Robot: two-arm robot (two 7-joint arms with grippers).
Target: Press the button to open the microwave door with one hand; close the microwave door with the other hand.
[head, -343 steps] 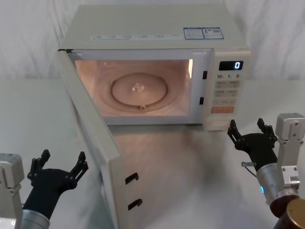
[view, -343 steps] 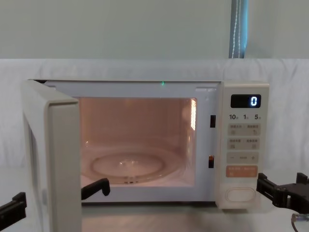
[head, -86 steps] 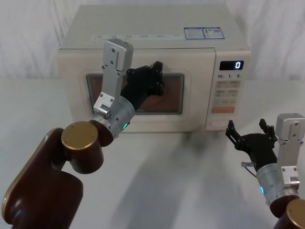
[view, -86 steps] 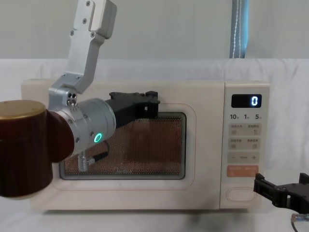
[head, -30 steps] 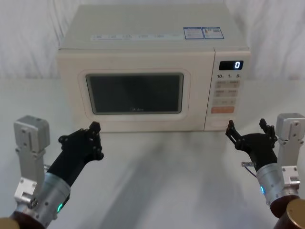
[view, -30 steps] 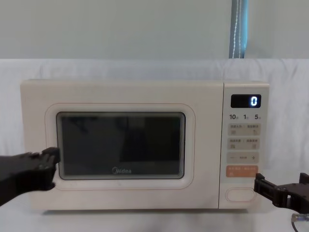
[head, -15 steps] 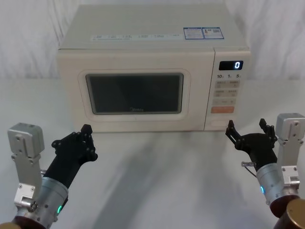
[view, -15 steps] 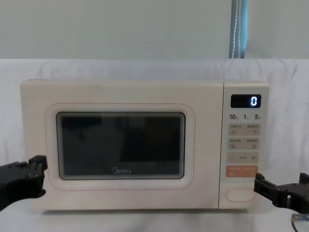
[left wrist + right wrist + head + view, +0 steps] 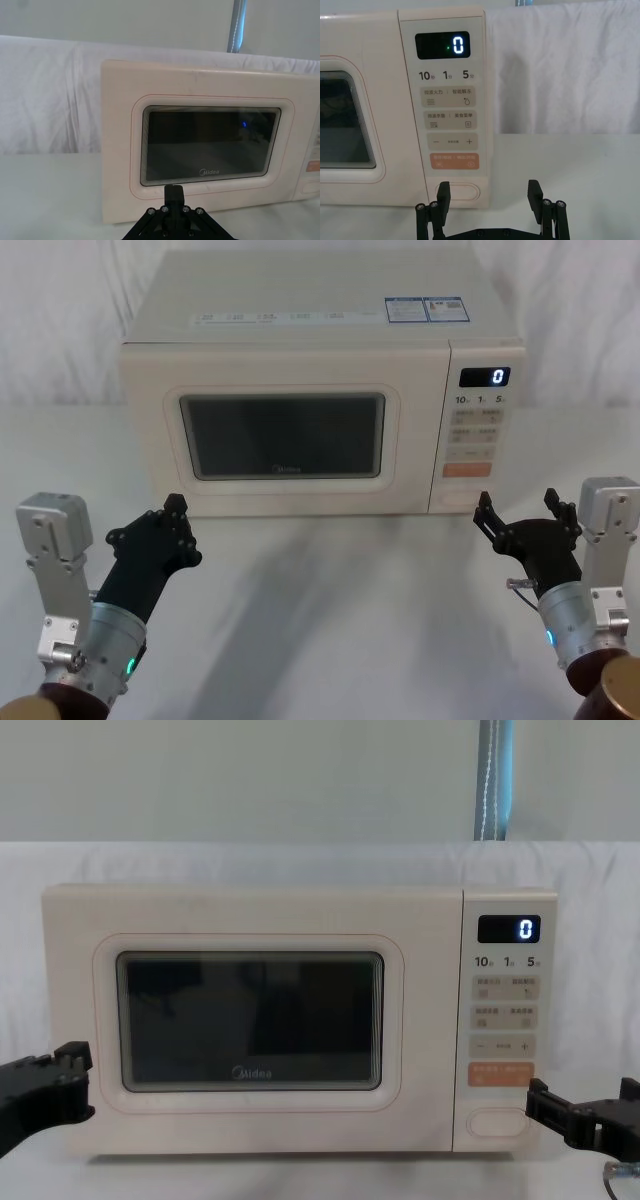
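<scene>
One microwave [image 9: 320, 370] on my white table [image 9: 340, 610]: cream door [image 9: 285, 435] shut flush, dark window; pill-shaped button [image 9: 462, 191] at panel bottom, under orange key [image 9: 454, 161]. My right gripper [image 9: 528, 512] spread, before button, apart. My left gripper [image 9: 160, 530] pressed together, low before door's left corner.

Both arms had black plastic grippers, left [image 9: 160, 530] and right [image 9: 528, 525], silver cylindrical wrists, grey camera brackets, brown gold-capped joints.

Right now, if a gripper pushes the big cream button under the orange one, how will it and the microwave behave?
The button sits flush in the panel, so it probably gives only slightly. The microwave door looks shut and would likely spring open. The boxy body rests flat, so tipping seems unlikely.
</scene>
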